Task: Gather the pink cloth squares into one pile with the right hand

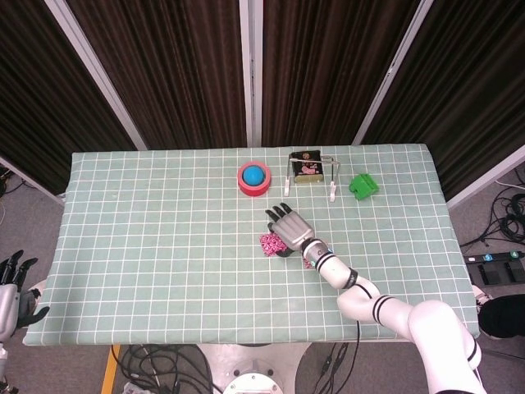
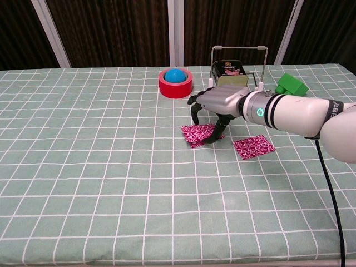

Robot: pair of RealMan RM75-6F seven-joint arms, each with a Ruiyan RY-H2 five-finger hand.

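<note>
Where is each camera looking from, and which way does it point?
Head view: high above, looking down on the whole table; shows right hand, right arm, and left hand at the corner.
Chest view: low at the table's near edge, looking across it; shows right hand.
Both show the pink cloth squares, red tape roll.

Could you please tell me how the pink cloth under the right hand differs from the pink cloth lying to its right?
The left pink cloth lies beneath the right hand, whose fingertips reach down to it; the right pink cloth lies apart, untouched. The left pink cloth looks like a single flat square, and so does the right pink cloth. Both share the same pink pattern.
</note>
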